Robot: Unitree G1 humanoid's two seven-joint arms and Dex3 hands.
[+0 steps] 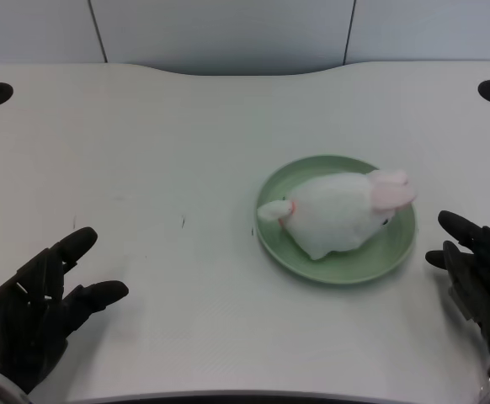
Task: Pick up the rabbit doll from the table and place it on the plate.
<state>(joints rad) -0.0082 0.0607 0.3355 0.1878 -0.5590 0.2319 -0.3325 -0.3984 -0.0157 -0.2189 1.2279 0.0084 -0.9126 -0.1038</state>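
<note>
Rabbit doll (338,215): lies on its side inside the green plate (401,252), its body filling most of the dish, pink ears toward the far right rim.
Placement: looks complete, since the doll rests wholly on the plate.
Left hand (34,307): fingers spread, holding nothing, low at the near left, well apart from the plate.
White table (186,126): carries the plate right of centre.

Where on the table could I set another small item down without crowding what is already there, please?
The widest bare patch lies between the left hand and the green plate, running back to the far table edge. Behind the plate is also free. It is crowded on the plate, filled by the rabbit doll, with the right hand just beside it.
</note>
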